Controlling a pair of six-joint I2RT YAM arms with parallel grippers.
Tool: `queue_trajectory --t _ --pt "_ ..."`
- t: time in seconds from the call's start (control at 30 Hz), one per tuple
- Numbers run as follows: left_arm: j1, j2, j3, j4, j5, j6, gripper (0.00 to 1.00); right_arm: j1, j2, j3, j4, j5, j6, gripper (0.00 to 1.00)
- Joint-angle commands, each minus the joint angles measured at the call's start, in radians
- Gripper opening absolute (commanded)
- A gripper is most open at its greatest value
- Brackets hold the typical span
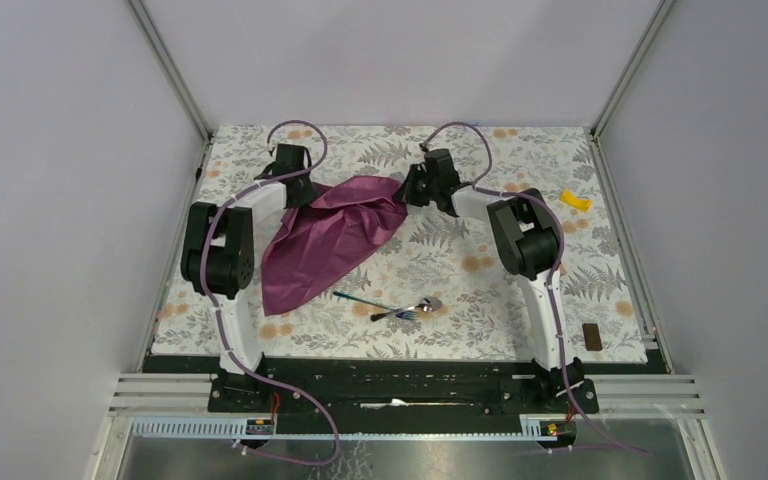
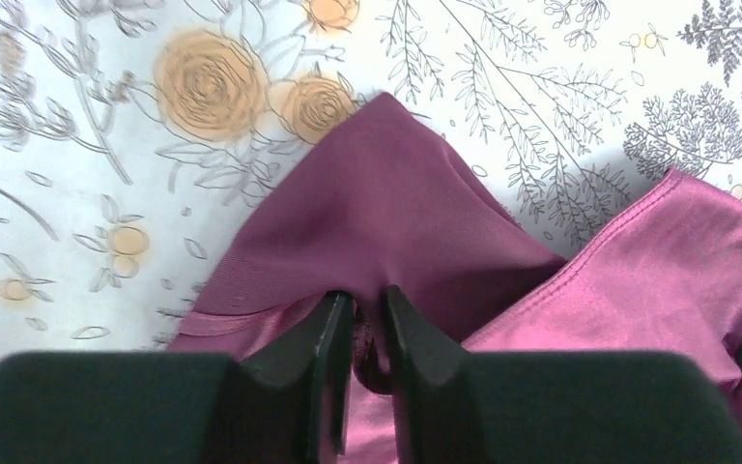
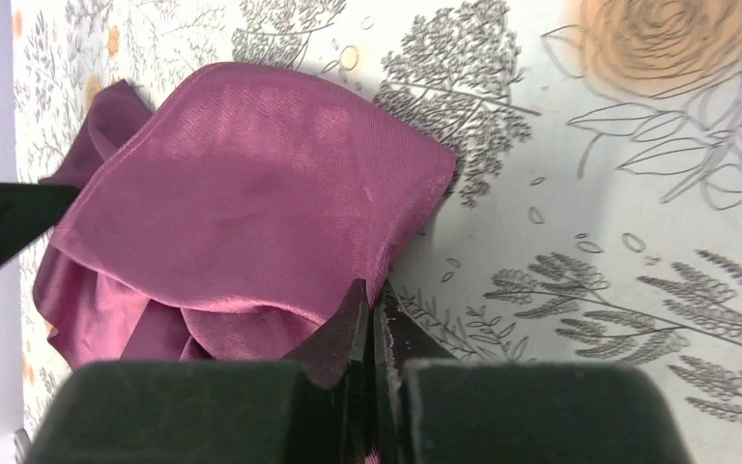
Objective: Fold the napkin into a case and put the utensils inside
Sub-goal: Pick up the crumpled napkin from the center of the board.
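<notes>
Left gripper (image 2: 362, 304) fills your wrist view up close, clamped on a raised fold of the napkin (image 2: 396, 213), with cloth bunched between the fingers. Right gripper (image 3: 372, 295) is pinched tight on the napkin's far right edge, cloth caught in the jaws. Napkin sits crumpled and unfolded on the tablecloth (image 1: 520, 160), strung between both grippers and trailing toward the near left. Spoon (image 1: 420, 306) and blue-handled utensil (image 1: 358, 298) lie together at front centre, near the napkin's near tip but apart from it. You're holding neither.
</notes>
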Motion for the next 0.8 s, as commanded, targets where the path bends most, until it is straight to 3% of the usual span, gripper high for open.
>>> queue_trajectory --t 0.0,0.03,0.1,0.23,0.43,0.6,0.77 --pt "0.012 -0.142 0.047 -0.026 -0.065 0.019 0.12 0.05 -0.117 0.01 -0.046 -0.004 -0.103 0.0" --pt "0.011 -0.181 0.045 -0.044 -0.079 0.028 0.05 0.066 -0.152 -0.006 -0.05 0.003 -0.12 0.0" --pt "0.012 -0.285 0.035 -0.086 -0.105 0.045 0.01 0.107 -0.225 -0.037 -0.06 0.006 -0.175 0.0" --pt "0.013 -0.494 0.011 -0.192 -0.167 0.095 0.01 0.2 -0.385 -0.065 -0.179 0.074 -0.294 0.0" --pt "0.013 -0.832 0.034 -0.356 -0.258 0.156 0.0 0.297 -0.65 -0.164 -0.221 0.06 -0.322 0.0" --pt "0.013 -1.081 0.042 -0.36 -0.348 0.195 0.0 0.338 -0.798 -0.172 -0.232 0.034 -0.302 0.0" --pt "0.013 -1.165 0.082 -0.284 -0.442 0.256 0.0 0.338 -0.859 -0.172 -0.156 0.022 -0.244 0.0"
